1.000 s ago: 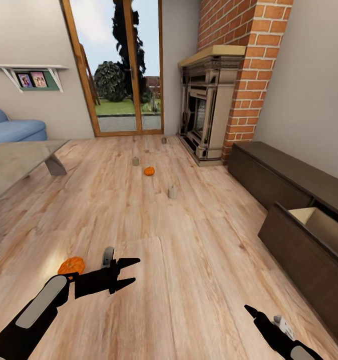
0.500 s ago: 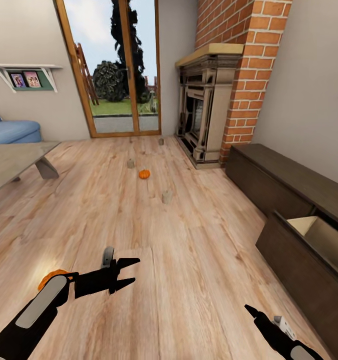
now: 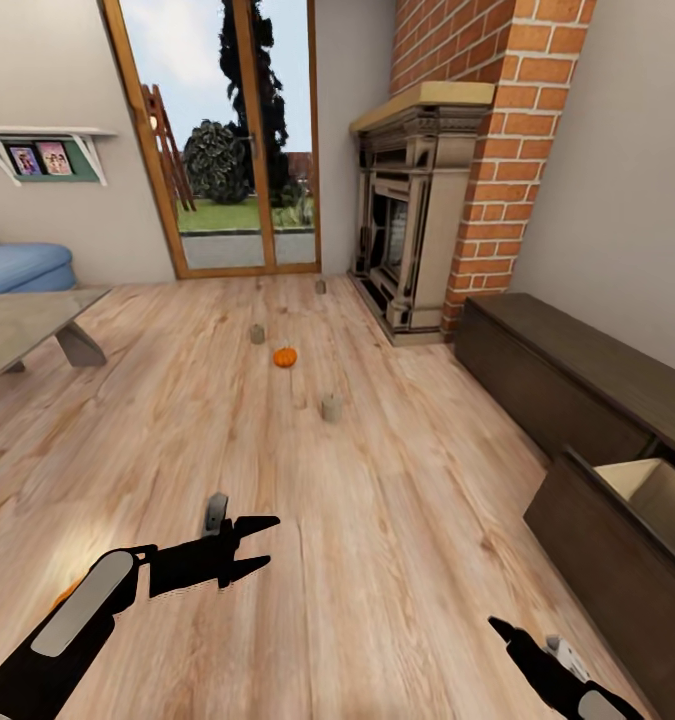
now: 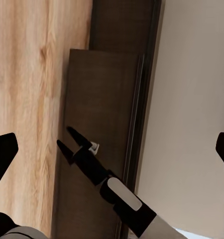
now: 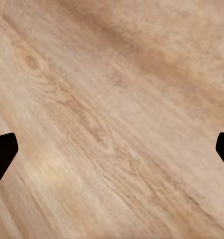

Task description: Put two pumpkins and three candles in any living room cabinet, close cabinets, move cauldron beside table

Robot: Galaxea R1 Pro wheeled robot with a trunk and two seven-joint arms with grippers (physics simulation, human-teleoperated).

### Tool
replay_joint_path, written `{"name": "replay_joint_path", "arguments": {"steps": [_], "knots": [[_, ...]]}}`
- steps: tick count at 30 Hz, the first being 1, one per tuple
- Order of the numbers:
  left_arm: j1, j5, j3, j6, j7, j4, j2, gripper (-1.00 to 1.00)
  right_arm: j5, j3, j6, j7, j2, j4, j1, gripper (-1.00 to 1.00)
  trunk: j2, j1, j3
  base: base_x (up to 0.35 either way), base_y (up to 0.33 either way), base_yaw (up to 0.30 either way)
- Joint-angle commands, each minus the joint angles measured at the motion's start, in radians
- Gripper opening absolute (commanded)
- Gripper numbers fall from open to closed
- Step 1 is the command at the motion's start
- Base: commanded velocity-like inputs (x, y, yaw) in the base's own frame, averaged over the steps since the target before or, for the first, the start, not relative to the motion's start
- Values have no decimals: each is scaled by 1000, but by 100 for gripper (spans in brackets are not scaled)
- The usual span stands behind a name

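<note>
Two empty, spread grippers, left (image 3: 262,543) and right (image 3: 497,625); risk of knocking near pumpkin (image 3: 65,592) or clipping open cabinet (image 3: 617,560) drawer

Fireplace (image 3: 409,215): at one o'clock, brick chimney (image 3: 497,130) rising above.
Glass door (image 3: 227,135): twelve o'clock.
Sofa (image 3: 22,265): ten o'clock, blue.
Wall shelf (image 3: 42,150): above it, holding photos.
</note>
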Motion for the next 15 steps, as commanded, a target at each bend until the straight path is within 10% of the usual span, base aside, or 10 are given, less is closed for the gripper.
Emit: {"name": "replay_joint_path", "arguments": {"steps": [1,15], "knots": [[-1,-9,-2,0,-10,0,1,100,-6,9,7,1,0,1,0,100,0,0,-1,298,0,0],[-1,-9,-2,0,-10,0,1,100,-7,45,4,-1,0,-1,0,100,0,0,-1,298,0,0]]}}
